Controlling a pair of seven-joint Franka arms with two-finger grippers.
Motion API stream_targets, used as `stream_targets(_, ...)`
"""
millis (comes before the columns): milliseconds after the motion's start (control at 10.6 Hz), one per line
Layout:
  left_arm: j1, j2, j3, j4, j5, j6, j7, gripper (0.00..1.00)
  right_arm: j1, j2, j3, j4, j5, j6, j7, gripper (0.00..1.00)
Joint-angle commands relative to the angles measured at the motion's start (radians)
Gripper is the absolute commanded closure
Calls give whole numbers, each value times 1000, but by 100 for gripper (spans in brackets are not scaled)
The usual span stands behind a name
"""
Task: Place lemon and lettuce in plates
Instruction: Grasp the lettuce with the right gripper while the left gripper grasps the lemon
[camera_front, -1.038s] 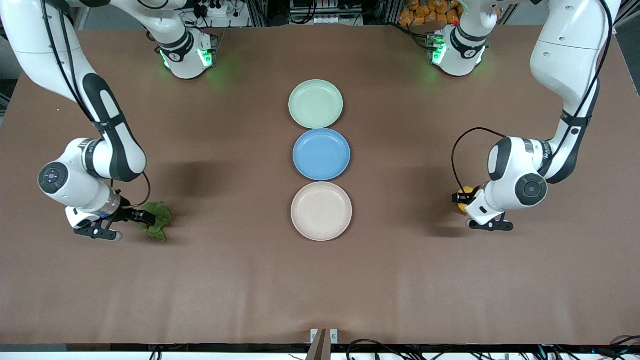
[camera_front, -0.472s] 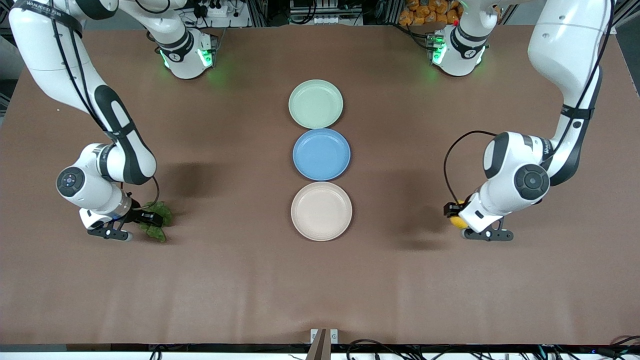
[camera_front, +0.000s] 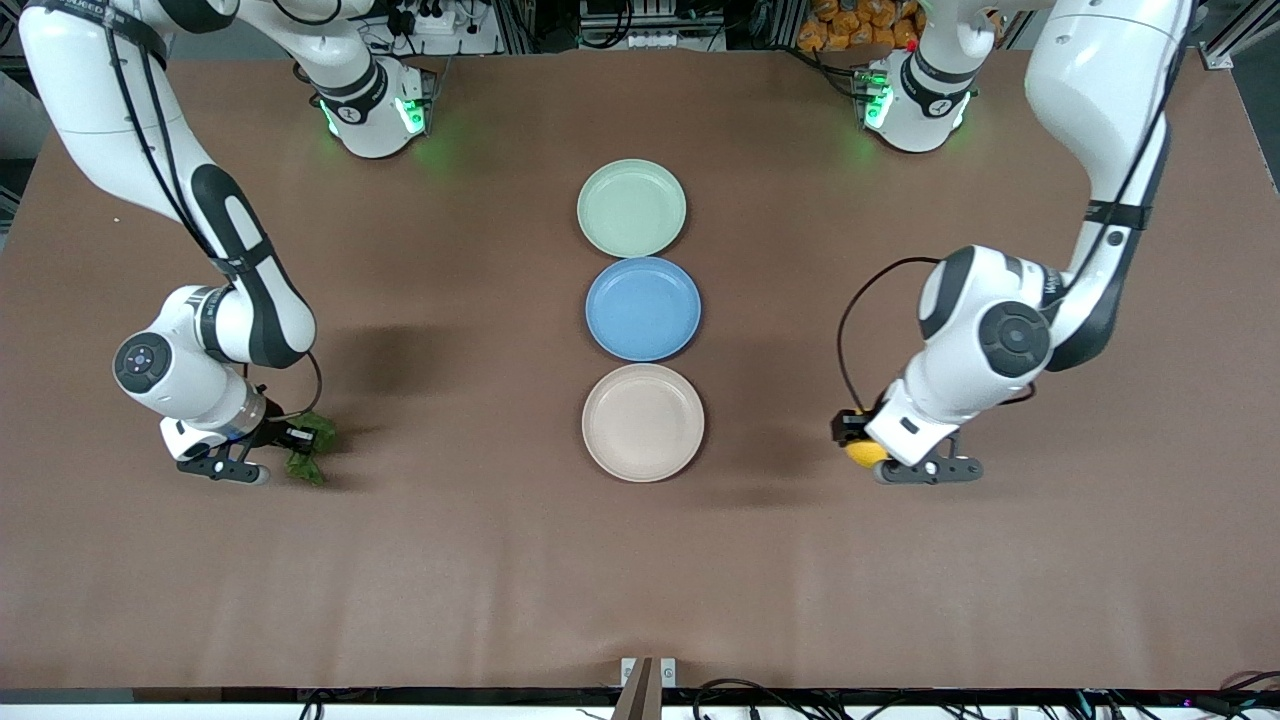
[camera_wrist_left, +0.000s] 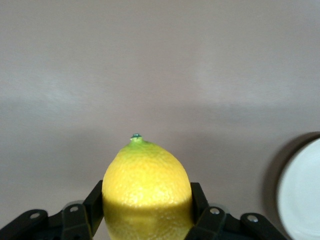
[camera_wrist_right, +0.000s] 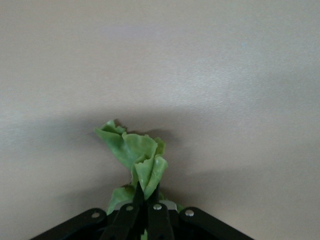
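- Brown covering spreads over the whole desk (camera_front: 480, 560), with three plates lined up in a row down its middle between the two arms.
- Farthest from the front camera sits the mint green plate (camera_front: 632, 208), then the blue plate (camera_front: 643, 308), then the cream plate (camera_front: 643, 423) nearest of the three.
- Off toward the left arm's end from the cream plate, the left gripper (camera_front: 862, 447) hangs over bare desk, its fingers clamped on either side of the lemon (camera_front: 864, 452).
- From the left wrist, the lemon (camera_wrist_left: 146, 192) fills the space between the black fingers (camera_wrist_left: 82, 212), nubbed tip pointing away from the gripper, and an edge of the cream plate (camera_wrist_left: 300, 195) shows off to one side.
- Toward the right arm's end, the right gripper (camera_front: 300, 440) is low over the desk, well apart from the plates.
- Its fingers (camera_wrist_right: 136, 212) are pinched nearly together on the lettuce (camera_wrist_right: 135, 160), whose ruffled leaf sticks out ahead of the tips; from the front the lettuce (camera_front: 312, 455) looks bunched just beside the gripper.
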Motion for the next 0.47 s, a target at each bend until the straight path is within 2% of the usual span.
stream_targets(0,-81,39,2,75,-19,-7,-138,100,40,-125,0,4,20,-184,57,100)
stream_targets(189,-144,69,3,103,-17,34,-245,100,82,-203,2,12,20,-305,128,100)
stream_targets(377,-215,93,6,105,-13,144,-382,100,129,-299,3,12,16,-438,258,100)
